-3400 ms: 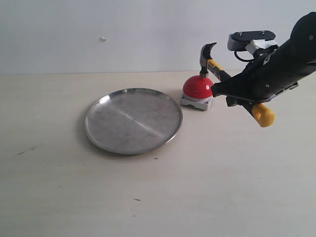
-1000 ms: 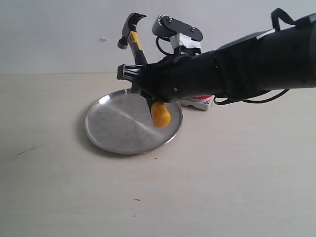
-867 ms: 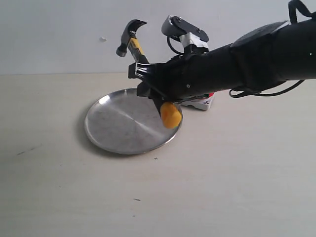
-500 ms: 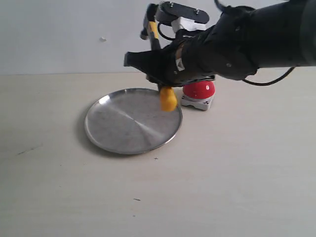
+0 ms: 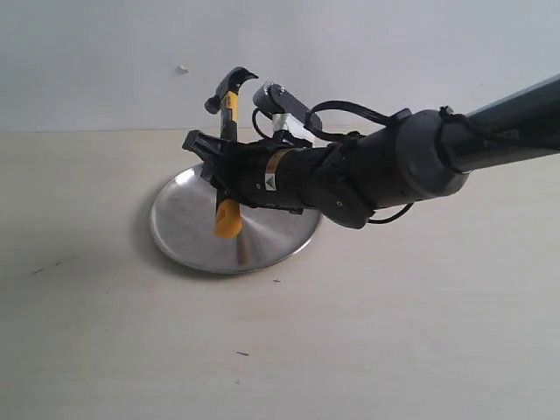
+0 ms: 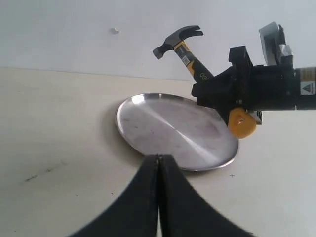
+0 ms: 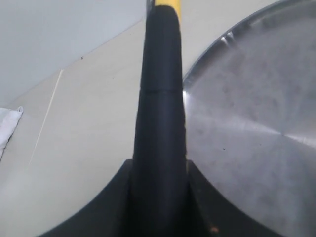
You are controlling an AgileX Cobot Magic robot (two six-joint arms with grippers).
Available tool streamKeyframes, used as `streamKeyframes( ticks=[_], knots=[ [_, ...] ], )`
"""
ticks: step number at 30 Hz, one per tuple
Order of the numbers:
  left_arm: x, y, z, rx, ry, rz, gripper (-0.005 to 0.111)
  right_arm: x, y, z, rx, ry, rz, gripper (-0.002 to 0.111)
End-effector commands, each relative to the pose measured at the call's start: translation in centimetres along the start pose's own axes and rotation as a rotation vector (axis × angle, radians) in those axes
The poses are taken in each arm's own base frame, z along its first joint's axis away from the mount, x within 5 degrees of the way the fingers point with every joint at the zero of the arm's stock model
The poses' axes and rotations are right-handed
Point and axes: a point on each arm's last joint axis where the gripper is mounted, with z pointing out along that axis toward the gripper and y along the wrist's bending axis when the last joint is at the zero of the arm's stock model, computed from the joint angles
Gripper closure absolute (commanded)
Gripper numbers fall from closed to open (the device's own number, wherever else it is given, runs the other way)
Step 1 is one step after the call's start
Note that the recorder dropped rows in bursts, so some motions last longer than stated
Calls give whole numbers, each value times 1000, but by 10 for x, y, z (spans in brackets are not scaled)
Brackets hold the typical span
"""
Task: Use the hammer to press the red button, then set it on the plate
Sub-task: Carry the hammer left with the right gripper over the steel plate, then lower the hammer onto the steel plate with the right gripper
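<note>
Hammer [image 5: 231, 103] gripped mid-handle by right hand [image 5: 223, 166], held above the plate [image 5: 179, 236].
Long axis steep: head up and away, yellow butt down over the plate's middle, not touching. Left hand [image 6: 158, 168] pinched closed on nothing, high over the desk [image 5: 394, 332], farther off. Looks like 1 lowering move remains.

1. A pale beige tabletop [image 5: 420, 332] fills the lower part of the exterior view, matte and softly lit.
2. A plain white wall [image 5: 394, 52] rises behind its far edge.
3. A small mark [image 5: 182, 68] sits on the wall.
4. A dark scuff [image 5: 51, 265] and a speck [image 5: 242, 353] mark the tabletop.
5. The right wrist view shows a thin line [image 7: 47, 116] across the tabletop and a white cloth [image 7: 7, 129], partly cut off.
</note>
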Motion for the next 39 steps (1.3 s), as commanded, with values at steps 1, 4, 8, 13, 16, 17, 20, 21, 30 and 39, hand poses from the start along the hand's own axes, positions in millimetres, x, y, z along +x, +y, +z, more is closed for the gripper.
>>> streamKeyframes(
  ticks=[1,4,8,13,16,17,20,21,30,39],
  knots=[
    [0,-1,0,9,5,3,107,-1,3,5,-78,-42,-23,108],
    [0,-1,0,9,5,3,107,5,-5,11,-57,-25,-21,108],
    [0,-1,0,9,5,3,107,9,-11,16,-48,-16,-19,108],
    [0,-1,0,9,5,3,107,12,-17,23,-37,-20,17,108],
    [0,-1,0,9,5,3,107,11,-16,27,-31,-20,16,108],
    [0,-1,0,9,5,3,107,10,-16,28,-26,-19,16,108],
    [0,-1,0,9,5,3,107,8,-15,30,-7,-13,14,108],
    [0,-1,0,9,5,3,107,8,-16,31,1,-10,14,108],
    [0,-1,0,9,5,3,107,13,-23,36,33,9,17,108],
    [0,-1,0,9,5,3,107,19,-32,41,64,30,19,108]
  ],
)
